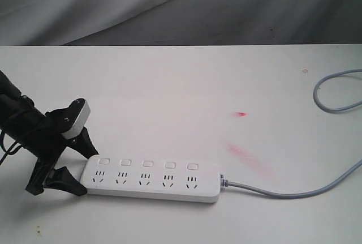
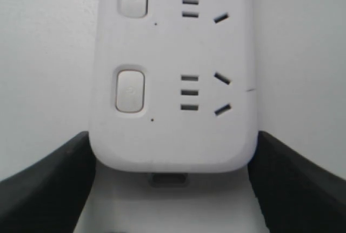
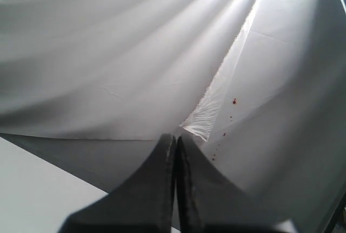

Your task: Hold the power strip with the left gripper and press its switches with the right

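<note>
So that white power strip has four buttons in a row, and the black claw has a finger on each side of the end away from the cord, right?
Not quite: the exterior view shows five buttons on the power strip, not four. The rest holds.

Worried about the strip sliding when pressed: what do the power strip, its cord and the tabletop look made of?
The power strip: white moulded plastic, satin finish, with rounded edges and soft highlights. Its cord: a grey flexible sheath, probably rubber or PVC, lying in loose curves. The tabletop: smooth, hard and white, maybe laminate or painted board; no texture shows, so it is likely slick.
</note>
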Robot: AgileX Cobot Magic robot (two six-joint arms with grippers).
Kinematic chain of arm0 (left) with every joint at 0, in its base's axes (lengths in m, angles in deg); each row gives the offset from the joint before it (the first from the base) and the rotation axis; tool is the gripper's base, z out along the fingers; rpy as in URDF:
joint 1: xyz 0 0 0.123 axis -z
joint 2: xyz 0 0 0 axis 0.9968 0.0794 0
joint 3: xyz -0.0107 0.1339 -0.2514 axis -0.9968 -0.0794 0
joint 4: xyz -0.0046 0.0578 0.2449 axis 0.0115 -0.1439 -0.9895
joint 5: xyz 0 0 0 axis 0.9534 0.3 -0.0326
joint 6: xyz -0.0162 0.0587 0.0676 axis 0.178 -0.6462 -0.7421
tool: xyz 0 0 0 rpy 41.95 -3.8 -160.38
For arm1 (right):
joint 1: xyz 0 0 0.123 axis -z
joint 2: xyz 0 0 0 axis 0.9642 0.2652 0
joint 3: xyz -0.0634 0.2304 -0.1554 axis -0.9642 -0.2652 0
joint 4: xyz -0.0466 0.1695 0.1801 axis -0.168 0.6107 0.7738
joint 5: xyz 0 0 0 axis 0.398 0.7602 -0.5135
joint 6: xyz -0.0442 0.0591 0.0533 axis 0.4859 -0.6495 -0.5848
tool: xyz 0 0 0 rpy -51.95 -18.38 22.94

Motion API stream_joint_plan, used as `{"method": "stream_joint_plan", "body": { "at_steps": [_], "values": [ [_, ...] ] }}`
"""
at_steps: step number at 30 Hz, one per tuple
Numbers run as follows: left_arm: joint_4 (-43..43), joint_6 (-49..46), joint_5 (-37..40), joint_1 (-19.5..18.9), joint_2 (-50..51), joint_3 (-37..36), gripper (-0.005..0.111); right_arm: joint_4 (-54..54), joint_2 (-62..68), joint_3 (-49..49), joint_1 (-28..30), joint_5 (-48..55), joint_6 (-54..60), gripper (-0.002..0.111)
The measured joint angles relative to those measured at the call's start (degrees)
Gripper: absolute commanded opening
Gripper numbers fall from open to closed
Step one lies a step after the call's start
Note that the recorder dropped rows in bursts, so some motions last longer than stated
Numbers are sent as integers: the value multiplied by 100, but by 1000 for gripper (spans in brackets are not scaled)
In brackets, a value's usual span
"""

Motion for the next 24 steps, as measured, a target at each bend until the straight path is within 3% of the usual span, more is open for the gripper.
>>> {"method": "stream_joint_plan", "body": {
  "at_steps": [9, 16, 24],
  "values": [
    [0, 0, 0, 0, 0, 0, 47, -22, 0, 0, 0, 0, -88, 0],
    [0, 0, 0, 0, 0, 0, 47, -181, -14, -101, 48, 20, -1805, 0],
    [0, 0, 0, 0, 0, 0, 47, -192, -14, -776, 823, -31, -1813, 0]
  ]
}}
